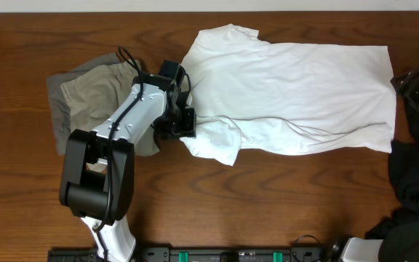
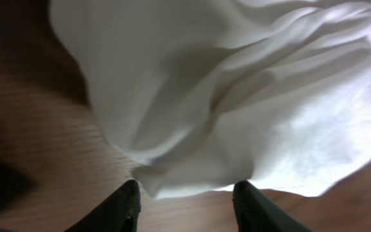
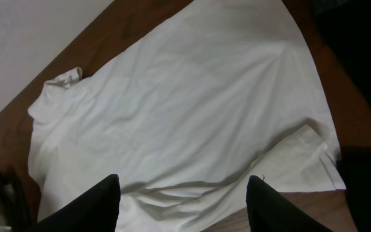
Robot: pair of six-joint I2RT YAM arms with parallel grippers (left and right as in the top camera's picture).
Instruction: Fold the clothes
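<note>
we see the white t-shirt spread flat across the bench, collar end to the left and hem to the right. the left fingers stand wide apart at its near sleeve, a fold of the cloth's edge lying between them, not pinched. the right fingers are wide too, holding nothing, above the shirt. khaki shorts lie on a grey piece at the left, black garments at the right edge.
</note>
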